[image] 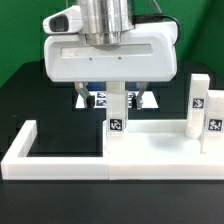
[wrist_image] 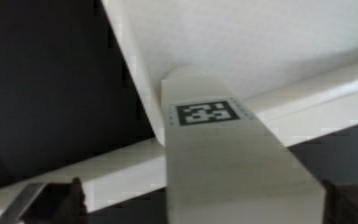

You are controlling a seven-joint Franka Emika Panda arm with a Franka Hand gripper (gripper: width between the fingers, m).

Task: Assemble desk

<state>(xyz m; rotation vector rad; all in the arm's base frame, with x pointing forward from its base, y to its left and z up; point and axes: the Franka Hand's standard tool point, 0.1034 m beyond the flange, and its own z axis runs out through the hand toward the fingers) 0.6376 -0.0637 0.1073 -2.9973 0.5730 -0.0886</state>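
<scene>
The gripper (image: 117, 100) hangs straight down with its fingers open around a small white leg (image: 116, 118), which stands upright between them; in the wrist view the same leg (wrist_image: 220, 165) runs up the middle, the dark fingertips (wrist_image: 43, 203) just flanking its near end; the leg's lower end sits at the tabletop (image: 150, 140), near that slab's corner on the exterior view's left, though whether it is seated or only touching cannot be told; two more legs (image: 197, 105) already stand upright at the tabletop's far end; the tabletop lies against the border frame (image: 40, 160); judging by this, the leg should be kept vertical, centred over its hole and turned without side push, or it may cross-thread; each leg bears a black-and-white tag (wrist_image: 206, 111); no readable writing or brand shows
</scene>
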